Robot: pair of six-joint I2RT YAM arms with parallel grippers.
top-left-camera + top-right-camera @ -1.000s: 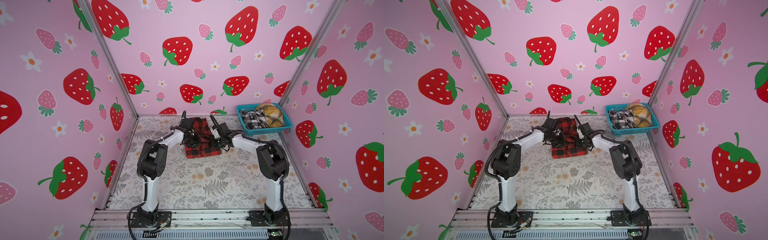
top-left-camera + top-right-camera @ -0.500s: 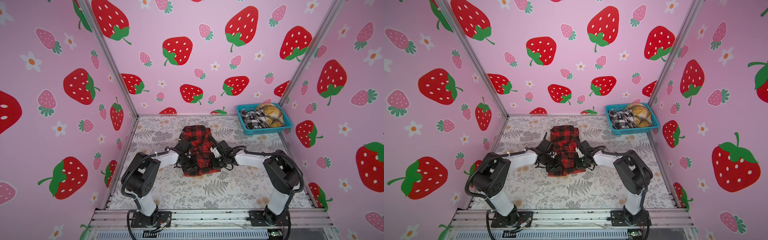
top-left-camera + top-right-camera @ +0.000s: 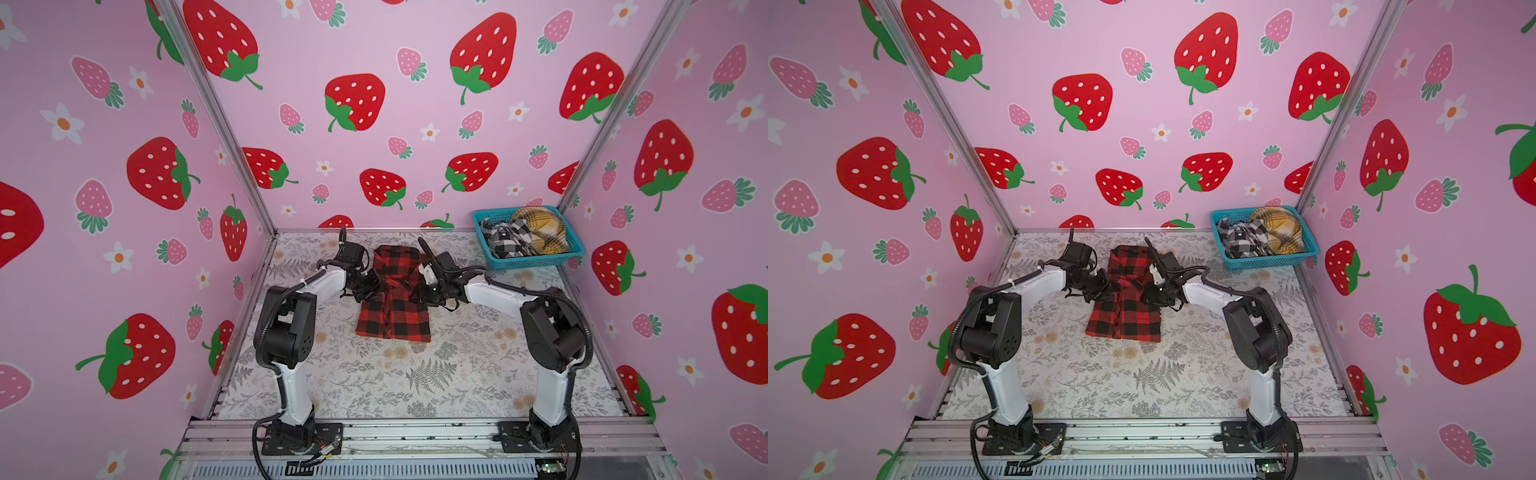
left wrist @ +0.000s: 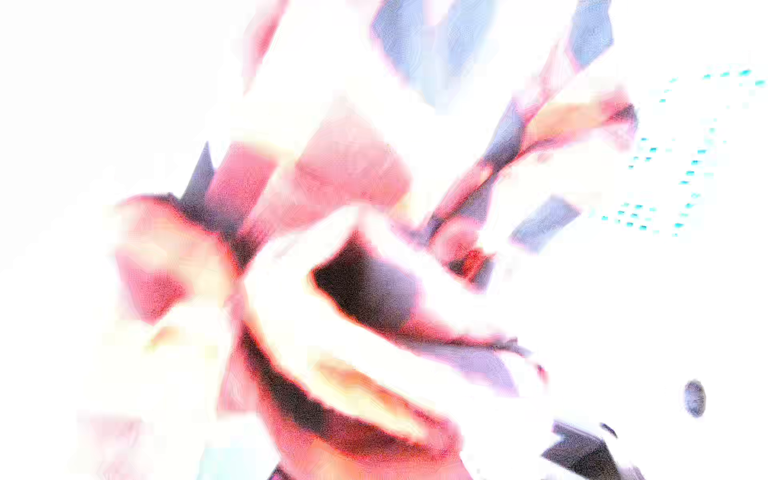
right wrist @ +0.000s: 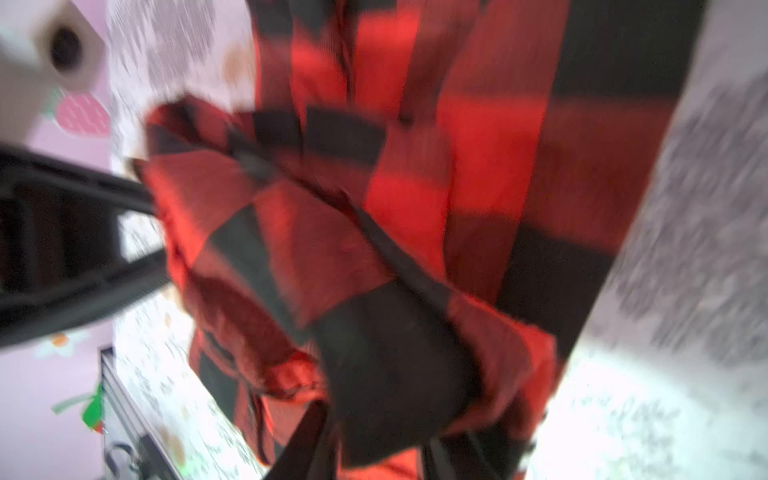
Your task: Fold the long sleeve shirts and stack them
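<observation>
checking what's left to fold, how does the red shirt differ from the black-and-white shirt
Place: the red shirt lies on the table; the black-and-white shirt sits in the basket.
Shape: the red shirt's lower half is flat; the black-and-white shirt is crumpled.
Colour: the red shirt has red-and-black checks, the black-and-white shirt has none of the red.
Both are checked cloth.
</observation>
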